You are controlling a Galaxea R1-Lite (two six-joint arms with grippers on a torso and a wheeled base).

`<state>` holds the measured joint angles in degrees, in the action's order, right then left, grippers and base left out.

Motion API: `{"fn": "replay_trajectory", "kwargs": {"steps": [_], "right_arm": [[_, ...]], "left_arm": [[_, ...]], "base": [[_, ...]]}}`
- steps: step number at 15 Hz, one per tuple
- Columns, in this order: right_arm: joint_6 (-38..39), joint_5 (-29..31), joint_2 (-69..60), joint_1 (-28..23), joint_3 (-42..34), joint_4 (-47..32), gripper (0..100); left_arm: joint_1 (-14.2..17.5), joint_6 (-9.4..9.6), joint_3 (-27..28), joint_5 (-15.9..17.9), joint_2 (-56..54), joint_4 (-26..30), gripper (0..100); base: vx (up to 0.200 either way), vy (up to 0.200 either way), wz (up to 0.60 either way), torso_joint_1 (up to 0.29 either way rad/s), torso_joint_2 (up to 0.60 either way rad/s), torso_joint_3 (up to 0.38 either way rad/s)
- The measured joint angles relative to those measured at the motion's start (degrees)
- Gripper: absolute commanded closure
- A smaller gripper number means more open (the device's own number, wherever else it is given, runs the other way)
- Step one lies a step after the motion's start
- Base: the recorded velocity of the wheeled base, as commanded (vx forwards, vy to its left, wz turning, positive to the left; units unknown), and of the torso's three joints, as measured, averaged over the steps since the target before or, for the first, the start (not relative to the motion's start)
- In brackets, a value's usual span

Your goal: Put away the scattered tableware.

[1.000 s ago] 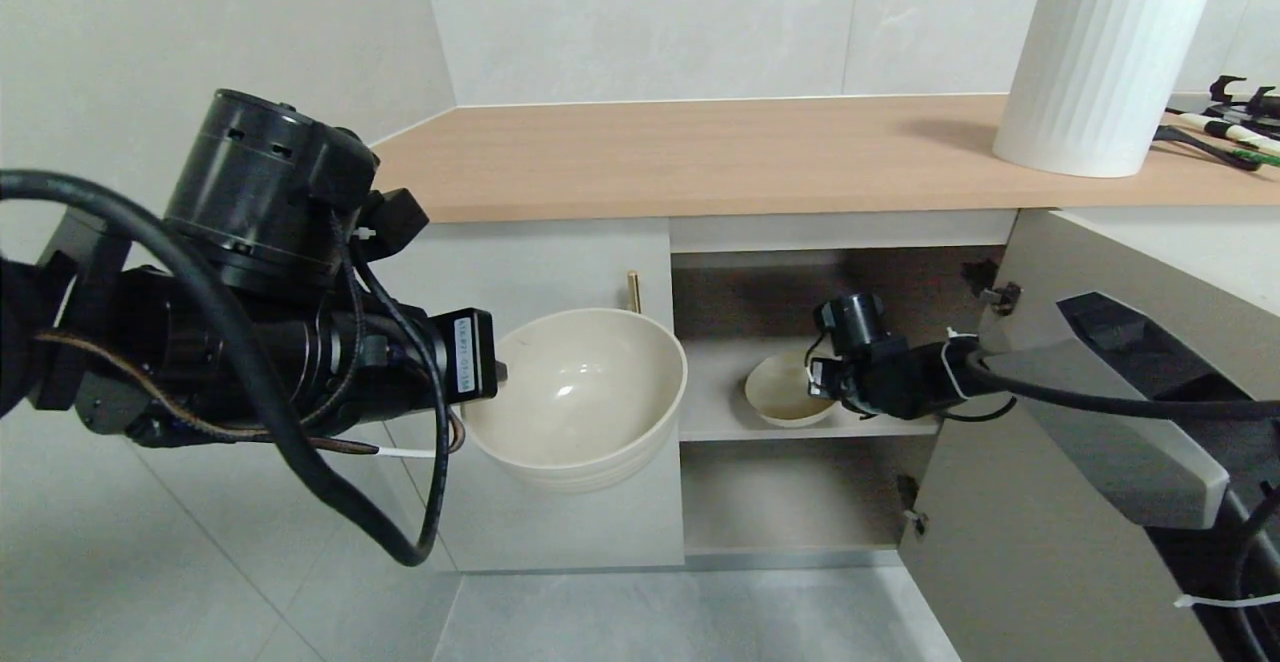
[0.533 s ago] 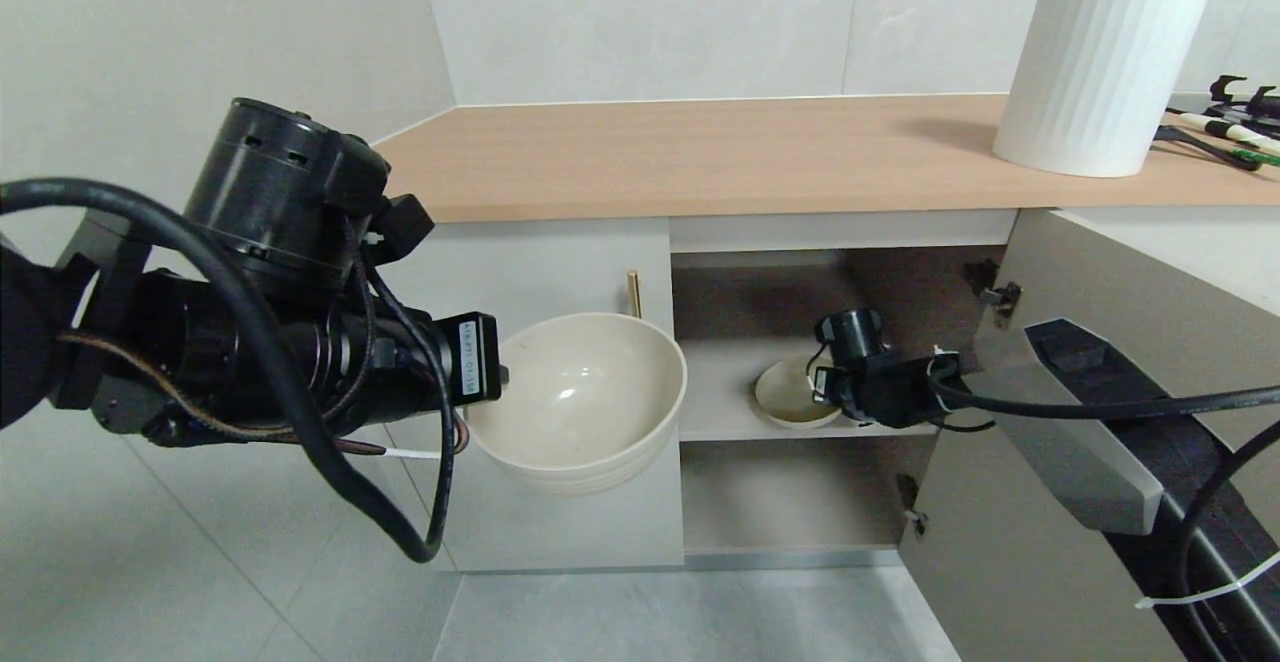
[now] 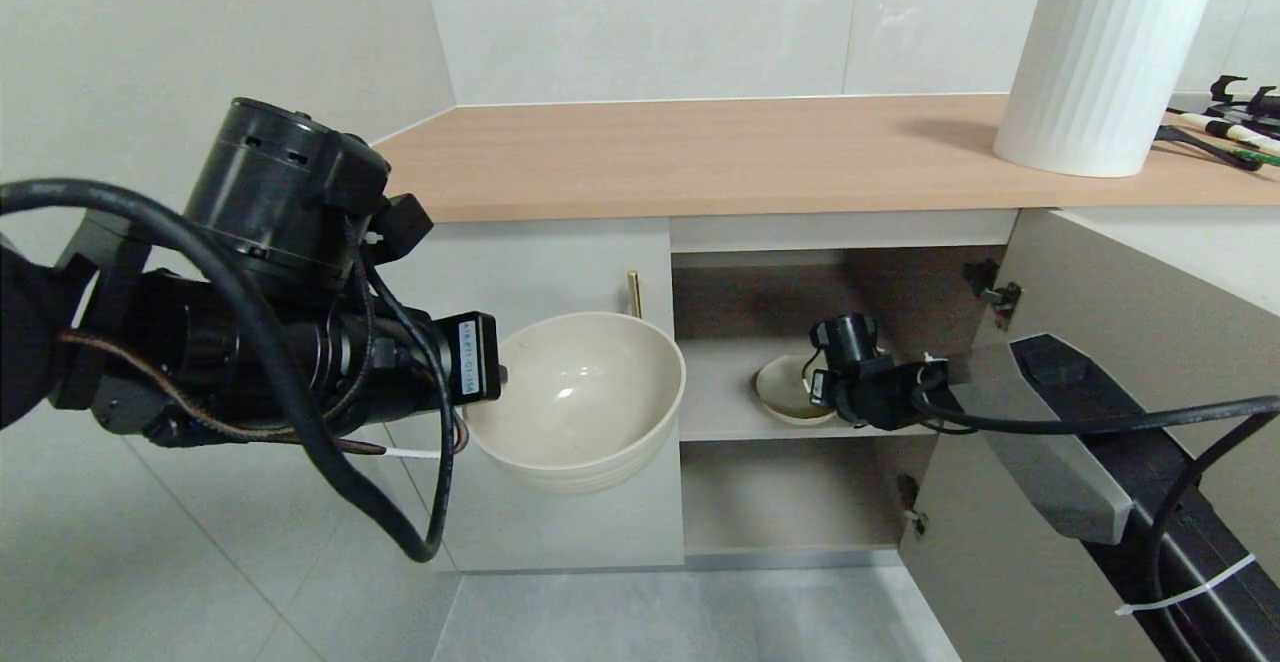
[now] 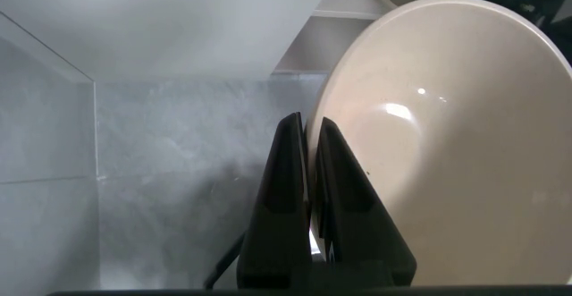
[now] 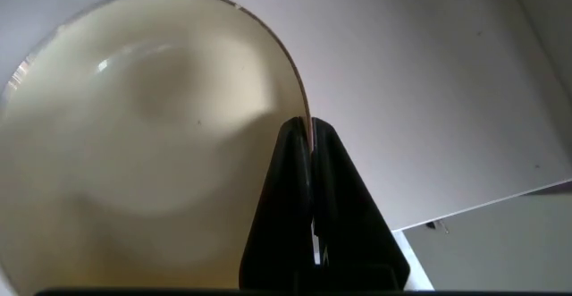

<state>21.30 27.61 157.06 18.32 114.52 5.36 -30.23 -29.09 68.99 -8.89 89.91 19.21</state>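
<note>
1. Cream-coloured small bowl (image 3: 783, 389) now sits lower and deeper on the middle shelf (image 3: 720, 397) of the open cupboard (image 3: 860, 277) than a second ago. The right arm has carried it inward and tipped it closer to level.
2. The right gripper (image 5: 310, 139) is clamped on that bowl's rim, one finger on each side of the edge. Whether the base already rests on the shelf, I cannot tell.
3. The large bowl (image 3: 575, 402) hangs outside the cupboard, in front of the closed left door (image 3: 560, 272). The left gripper (image 4: 310, 148) is pinched tight on its rim, and it has barely shifted over the same second.
4. Placing the small bowl looks nearly done: what remains is to settle it, let go and draw the arm back out.
5. The large bowl seems to be waiting its turn. The bare stretch of shelf beside the small bowl looks like a likely spot for it.
</note>
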Motion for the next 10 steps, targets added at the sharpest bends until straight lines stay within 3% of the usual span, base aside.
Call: {"fn": "replay_trajectory", "kwargs": {"steps": [4,5,10], "right_arm": [[-0.01,0.00,0.49,0.04,0.09,0.05,100],[-0.01,0.00,0.52,0.04,0.09,0.07,0],[0.00,-0.02,0.57,0.00,0.06,0.87,0]], "left_arm": [[0.00,0.00,0.00,-0.06,0.00,-0.04,100],[0.00,0.02,0.00,-0.06,-0.02,-0.04,100],[0.00,0.02,0.00,-0.06,-0.05,-0.04,100]], "base": [[0.000,0.000,0.00,0.000,0.00,0.000],[0.000,0.000,0.00,0.000,0.00,0.000],[0.000,0.000,0.00,0.000,0.00,0.000]]}}
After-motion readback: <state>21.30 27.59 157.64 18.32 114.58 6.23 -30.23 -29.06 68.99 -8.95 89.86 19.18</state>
